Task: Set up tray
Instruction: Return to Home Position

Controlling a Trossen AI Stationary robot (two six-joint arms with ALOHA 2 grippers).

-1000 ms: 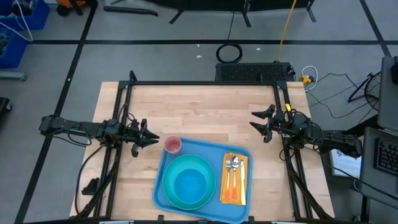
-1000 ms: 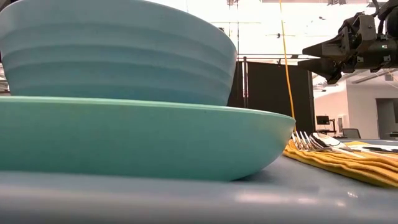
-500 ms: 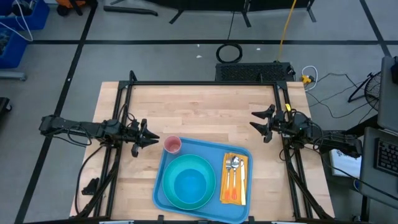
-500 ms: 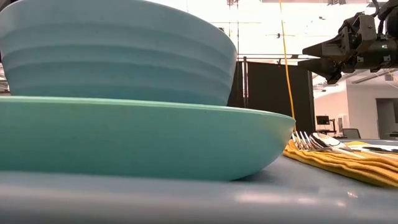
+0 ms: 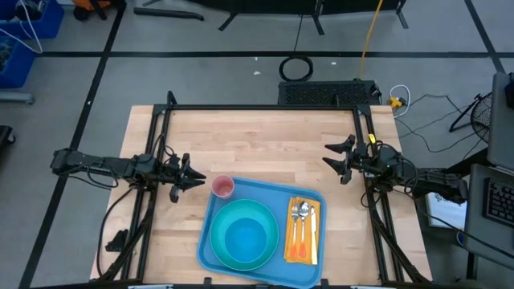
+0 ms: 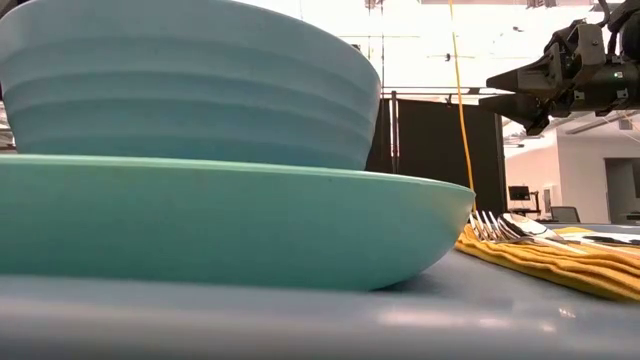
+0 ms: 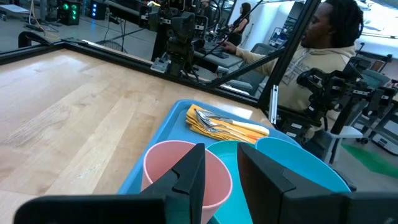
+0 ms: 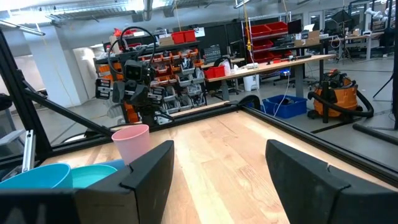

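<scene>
The blue tray lies at the table's near edge. It carries a teal plate with a blue bowl in it, a pink cup at its far left corner, and a yellow napkin with cutlery on top. My left gripper hovers level just left of the cup, its fingers slightly open with nothing between them. My right gripper hangs partly open above the table, right of and beyond the tray, and also shows in the low view.
Bare wooden tabletop stretches beyond the tray to the far edge. A black frame borders the table. A person sits beyond the table's right side. The plate and bowl fill most of the low view.
</scene>
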